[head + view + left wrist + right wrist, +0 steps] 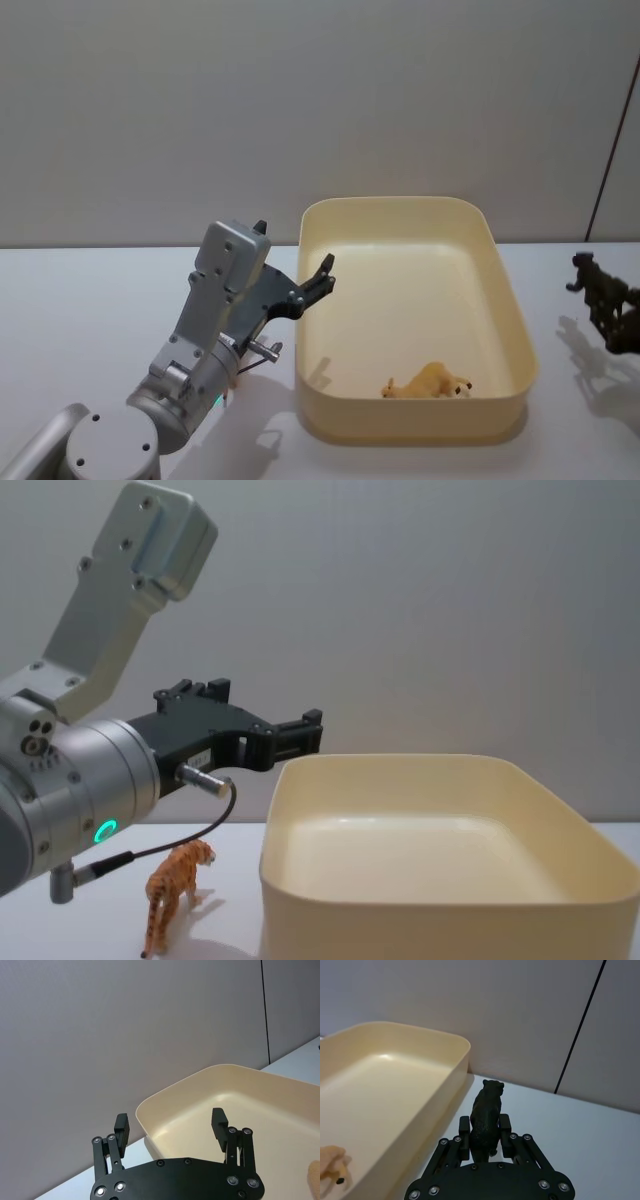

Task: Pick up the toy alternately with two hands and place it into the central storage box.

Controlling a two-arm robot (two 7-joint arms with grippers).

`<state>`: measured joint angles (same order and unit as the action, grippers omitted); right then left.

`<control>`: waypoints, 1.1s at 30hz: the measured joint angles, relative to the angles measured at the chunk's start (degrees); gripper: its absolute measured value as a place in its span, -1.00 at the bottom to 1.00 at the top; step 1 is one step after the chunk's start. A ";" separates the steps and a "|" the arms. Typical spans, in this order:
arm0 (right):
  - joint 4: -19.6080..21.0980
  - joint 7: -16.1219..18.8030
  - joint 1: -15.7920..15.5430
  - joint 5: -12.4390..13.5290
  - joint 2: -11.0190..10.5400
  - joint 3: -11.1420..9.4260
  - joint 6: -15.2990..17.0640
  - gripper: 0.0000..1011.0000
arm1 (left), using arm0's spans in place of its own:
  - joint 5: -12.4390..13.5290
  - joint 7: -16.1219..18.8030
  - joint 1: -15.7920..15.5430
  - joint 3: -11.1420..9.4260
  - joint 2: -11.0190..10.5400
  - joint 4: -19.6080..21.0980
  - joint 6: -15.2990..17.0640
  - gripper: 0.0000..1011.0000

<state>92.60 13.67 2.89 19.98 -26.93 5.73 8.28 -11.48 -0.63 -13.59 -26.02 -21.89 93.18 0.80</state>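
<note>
Left gripper spread, above box left rim. Right gripper pinches black cat, right of box. Tan toy lies inside, near wall; tiger stands left.

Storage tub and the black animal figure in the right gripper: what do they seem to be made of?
The storage tub looks like moulded plastic, cream-yellow and smooth with a soft sheen: rounded corners, a highlight on its floor. The black animal figure, clamped between the jaws of the right gripper, looks like matte moulded plastic or rubber, with sculpted body contours; which of the two is not clear.
</note>
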 joint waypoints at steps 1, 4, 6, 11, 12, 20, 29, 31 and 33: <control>0.78 0.53 0.00 0.49 -0.30 -0.26 -0.13 -0.36 | 0.00 0.00 0.00 0.00 0.00 0.00 0.00 0.98; 1.57 1.37 0.23 1.02 -0.57 -0.45 -0.16 -0.36 | 0.00 0.00 0.00 0.00 0.00 0.00 0.00 0.98; 2.02 2.50 0.76 1.46 -0.62 -0.49 -0.08 -0.37 | 0.00 0.00 0.00 0.00 0.00 0.00 0.00 0.98; 2.24 4.79 2.55 1.70 -0.11 0.03 0.63 -0.37 | 0.00 0.00 0.00 0.00 0.00 0.00 0.00 0.98; 2.12 5.74 3.31 1.67 0.24 0.37 1.02 -0.37 | 0.00 0.00 0.00 0.00 0.00 0.00 0.00 0.98; -0.96 9.64 8.32 -0.04 3.60 3.06 2.63 -0.37 | 0.00 0.00 0.00 0.00 0.00 0.00 0.00 0.98; -5.25 12.63 13.18 -2.05 7.06 5.65 3.37 0.00 | 0.00 0.00 0.00 0.00 0.00 0.00 0.00 0.98; -5.89 13.10 13.91 -2.36 7.57 6.04 3.51 0.12 | 0.00 0.00 0.00 0.00 0.00 0.00 0.00 0.98; -6.22 13.34 14.30 -2.52 7.84 6.24 3.58 0.23 | 0.00 0.00 0.00 0.00 0.00 0.00 0.00 0.98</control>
<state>86.38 27.02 17.19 17.46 -19.08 11.97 11.86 -11.48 -0.62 -13.59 -26.02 -21.90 93.18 0.80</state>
